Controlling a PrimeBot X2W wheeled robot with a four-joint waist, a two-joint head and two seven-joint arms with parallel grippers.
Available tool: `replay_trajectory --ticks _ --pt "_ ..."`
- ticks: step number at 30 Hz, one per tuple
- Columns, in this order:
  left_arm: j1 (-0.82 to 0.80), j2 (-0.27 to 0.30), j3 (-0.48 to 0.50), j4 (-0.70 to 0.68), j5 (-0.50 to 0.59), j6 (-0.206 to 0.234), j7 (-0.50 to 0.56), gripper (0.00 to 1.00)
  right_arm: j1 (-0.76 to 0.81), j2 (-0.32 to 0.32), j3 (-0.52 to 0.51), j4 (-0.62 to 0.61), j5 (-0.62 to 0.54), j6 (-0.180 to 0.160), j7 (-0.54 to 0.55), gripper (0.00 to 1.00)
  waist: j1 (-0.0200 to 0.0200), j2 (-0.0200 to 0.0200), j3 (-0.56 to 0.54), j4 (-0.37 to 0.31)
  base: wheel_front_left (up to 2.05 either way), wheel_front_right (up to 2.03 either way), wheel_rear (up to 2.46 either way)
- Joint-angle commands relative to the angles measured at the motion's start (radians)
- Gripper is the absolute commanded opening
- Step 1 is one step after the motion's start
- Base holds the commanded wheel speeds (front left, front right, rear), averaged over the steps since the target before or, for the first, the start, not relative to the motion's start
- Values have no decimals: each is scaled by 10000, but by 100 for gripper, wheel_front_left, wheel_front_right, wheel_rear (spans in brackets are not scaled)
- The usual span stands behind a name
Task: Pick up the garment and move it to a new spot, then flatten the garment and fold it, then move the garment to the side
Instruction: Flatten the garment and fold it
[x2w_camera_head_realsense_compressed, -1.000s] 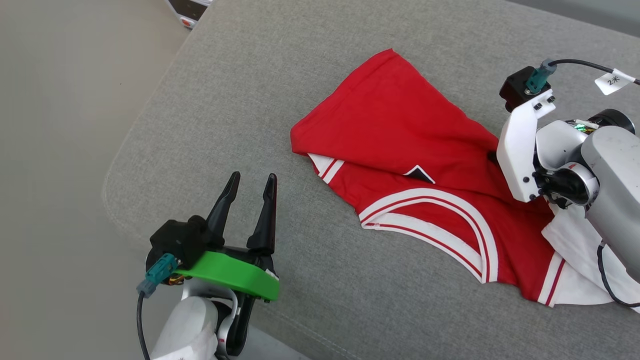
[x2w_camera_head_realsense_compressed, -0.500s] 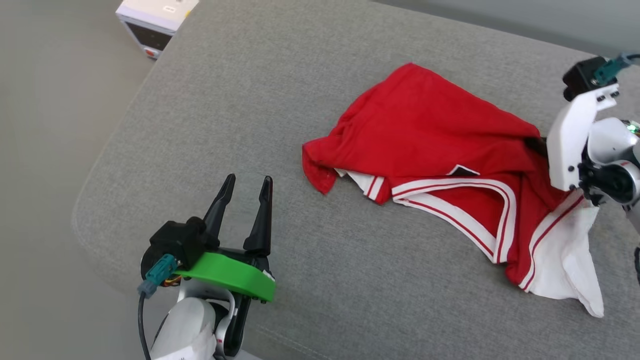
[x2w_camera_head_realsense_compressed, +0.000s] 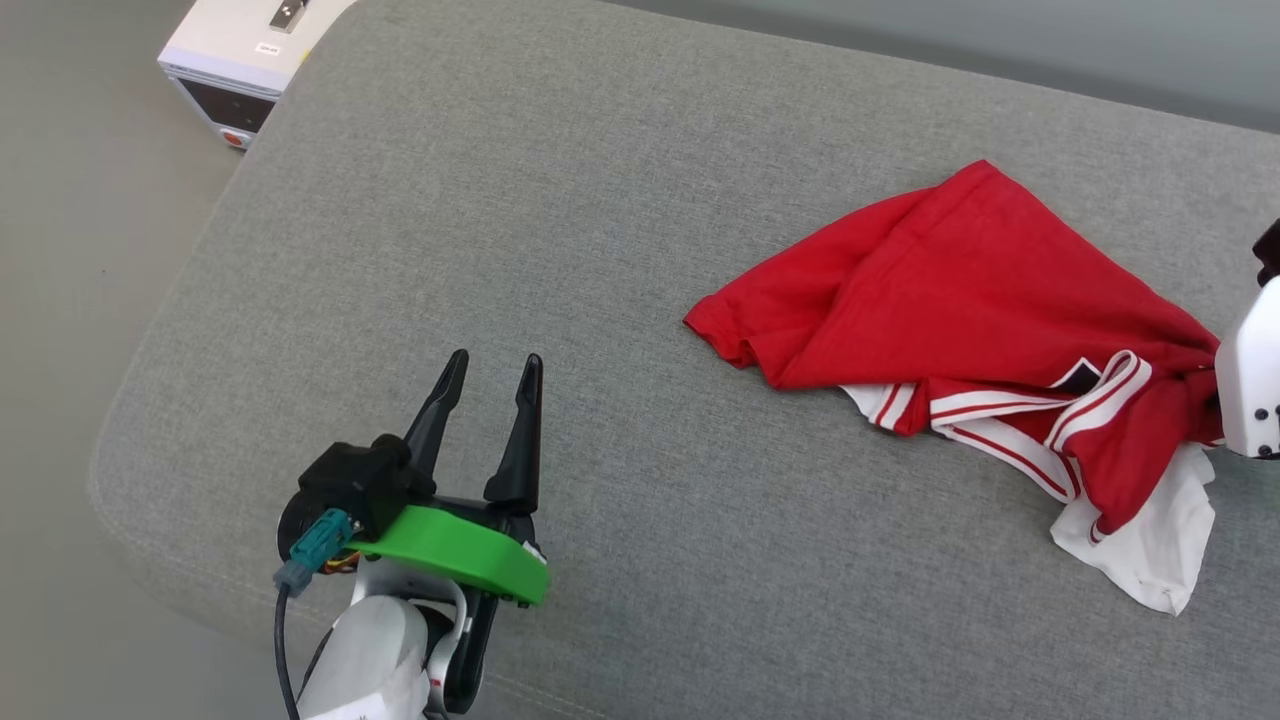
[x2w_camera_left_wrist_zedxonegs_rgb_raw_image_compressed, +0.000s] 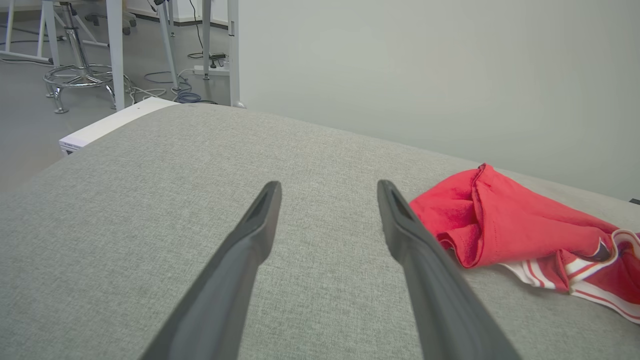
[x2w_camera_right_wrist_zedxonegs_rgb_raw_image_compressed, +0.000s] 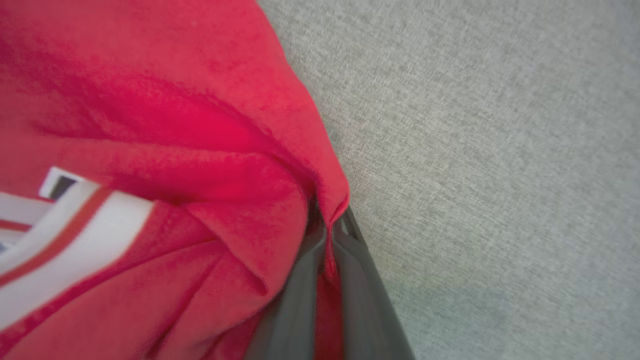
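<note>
The shirt (x2w_camera_head_realsense_compressed: 960, 290) lies bunched at the right of the grey cushion (x2w_camera_head_realsense_compressed: 560, 200) — soft, light, sure to sag and drag. The right claw (x2w_camera_right_wrist_zedxonegs_rgb_raw_image_compressed: 330, 235) is clenched on a red fold at its edge; the left claw (x2w_camera_head_realsense_compressed: 497, 358) stands released, well apart — hem corners look the better hold for flattening.

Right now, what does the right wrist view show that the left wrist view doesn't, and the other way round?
Right wrist view, not left: the right gripper pinching a red fold of the garment. Left wrist view, not right: the left gripper open and empty, a stool and a pale wall. Both: the garment lying on the grey cushion.
</note>
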Motion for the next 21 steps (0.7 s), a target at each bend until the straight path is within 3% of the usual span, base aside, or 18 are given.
replay_trajectory --ticks 1,2,3,4,5,11,21 --pt "-74 58 27 -13 83 -55 -59 100 360 -89 5 265 -256 -19 29 0 0 0 -14 -85 0 0 0" --pt "-75 64 30 -2 86 -55 -59 100 397 -56 -11 313 -352 -19 -45 0 0 0 -34 -121 0 0 0" --pt "-74 74 21 12 86 -55 -59 100 411 0 -53 312 -495 -19 -287 26 0 0 -54 -162 0 0 0" --pt "-70 86 21 27 89 -55 -59 100 424 91 -130 300 -555 -19 -543 100 0 0 -90 -211 0 0 0" --pt "-31 136 11 82 100 -55 -59 100 488 450 -330 141 -648 -19 -1345 100 0 0 -286 -393 0 0 0" --pt "146 250 18 120 118 -55 -59 100 665 822 -733 -586 -814 -19 -3242 100 0 0 -893 -856 0 0 0" --pt "797 295 144 103 147 -55 -59 100 2443 1368 -2101 -2340 -961 -19 -5741 100 0 0 -1995 -1651 0 0 0"
